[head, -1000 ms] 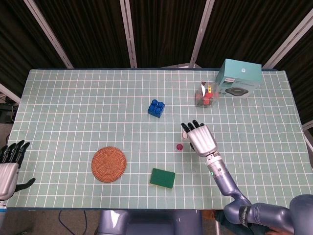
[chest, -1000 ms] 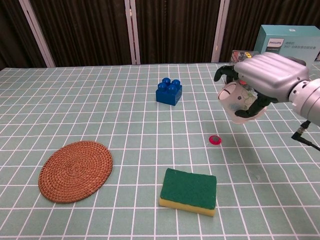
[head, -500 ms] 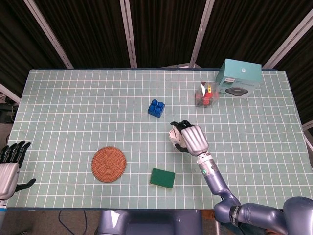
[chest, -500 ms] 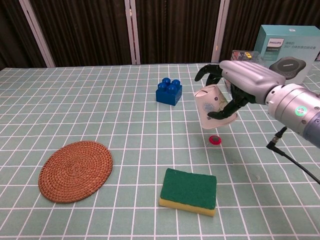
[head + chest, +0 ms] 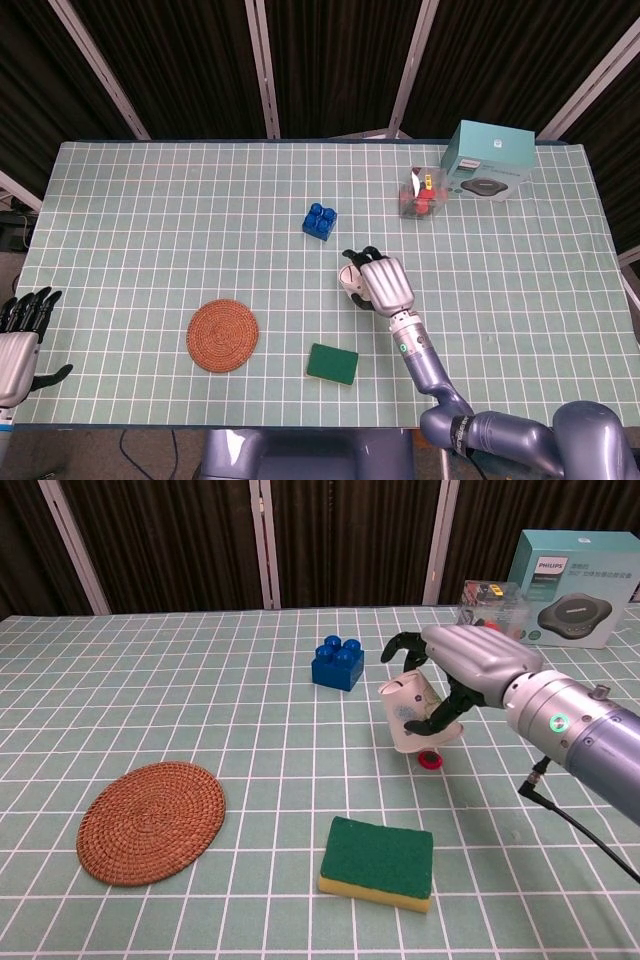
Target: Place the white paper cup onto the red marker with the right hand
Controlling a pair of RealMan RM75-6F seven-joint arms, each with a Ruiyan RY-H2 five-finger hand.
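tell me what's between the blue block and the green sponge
In the chest view, only bare checked cloth lies between the blue block and green sponge; the white paper cup sits just right of that line.

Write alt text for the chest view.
The right hand holds a tilted white paper cup just above and left of the red marker on a green gridded table; a blue block, woven coaster and sponge lie nearby.

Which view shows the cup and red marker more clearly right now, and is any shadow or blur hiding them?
Chest view: sharp and evenly lit; the paper cup hangs tilted in the right hand, the red marker partly visible at its lower edge, only soft shadow. Head view: sharp too, but the right hand covers the marker and most of the cup.
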